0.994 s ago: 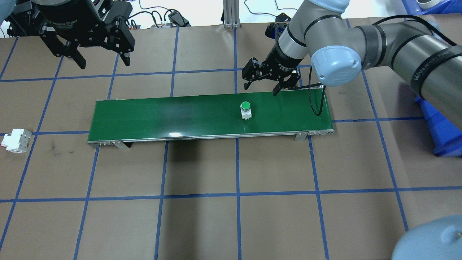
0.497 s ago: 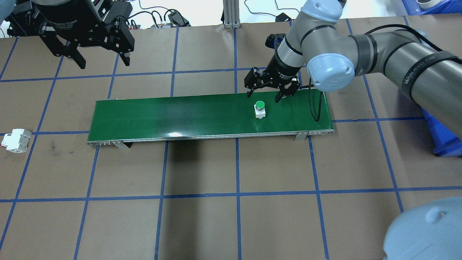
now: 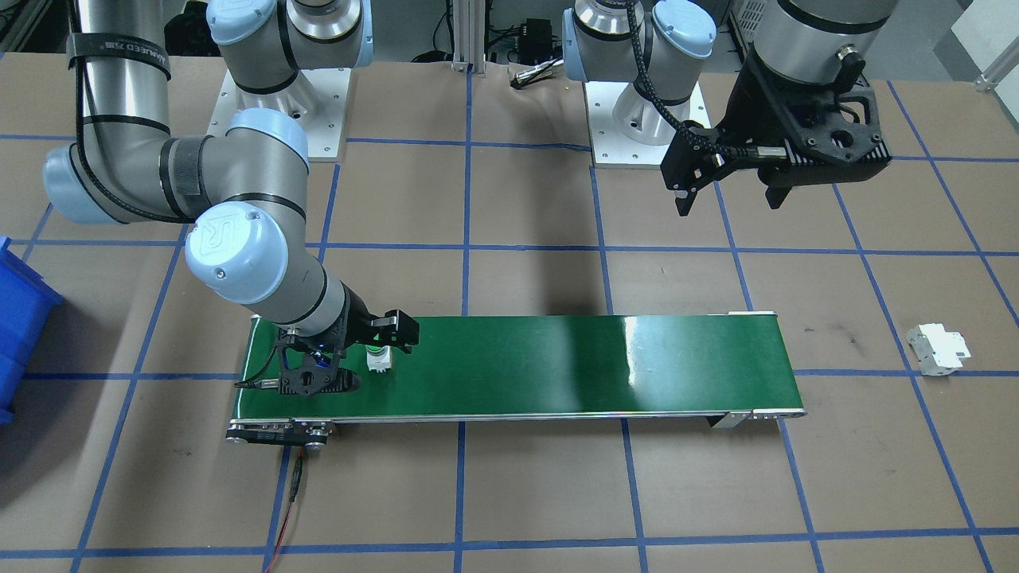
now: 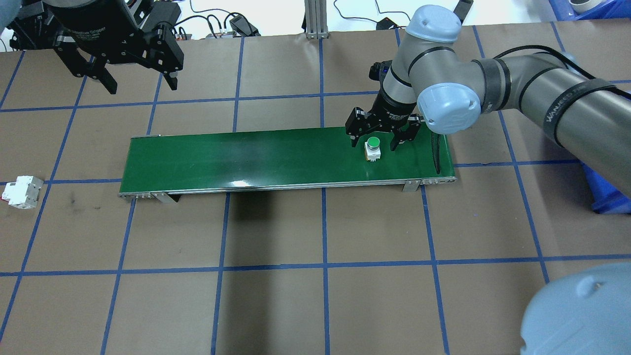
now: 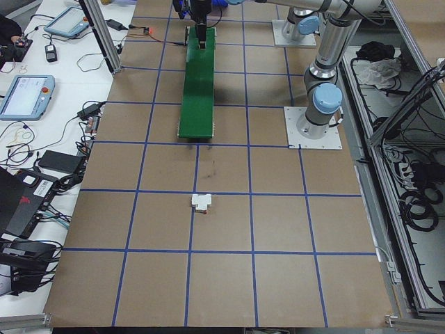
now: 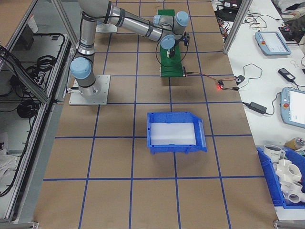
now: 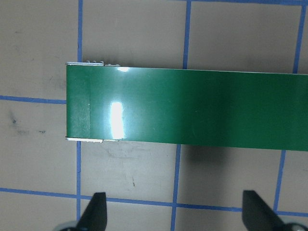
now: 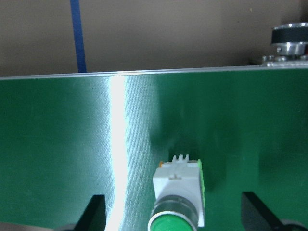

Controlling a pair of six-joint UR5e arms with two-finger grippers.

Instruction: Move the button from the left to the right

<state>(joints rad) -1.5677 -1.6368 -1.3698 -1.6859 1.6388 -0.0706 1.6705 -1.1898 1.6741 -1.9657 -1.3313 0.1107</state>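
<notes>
The small push-button with a round green cap on a white-grey body [image 4: 373, 148] stands upright on the long green conveyor belt [image 4: 246, 158], near the belt's end on the robot's right. The right end effector [image 4: 383, 141] is released, its black fingers spread to either side of the button without touching it. The left end effector [image 4: 139, 85] hangs released above the brown paper-covered table [image 4: 315, 296], well apart from the belt.

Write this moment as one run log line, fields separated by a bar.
right gripper: open, straddling button | button: upright on green belt, not gripped | left gripper: open, raised, away from the belt
</notes>
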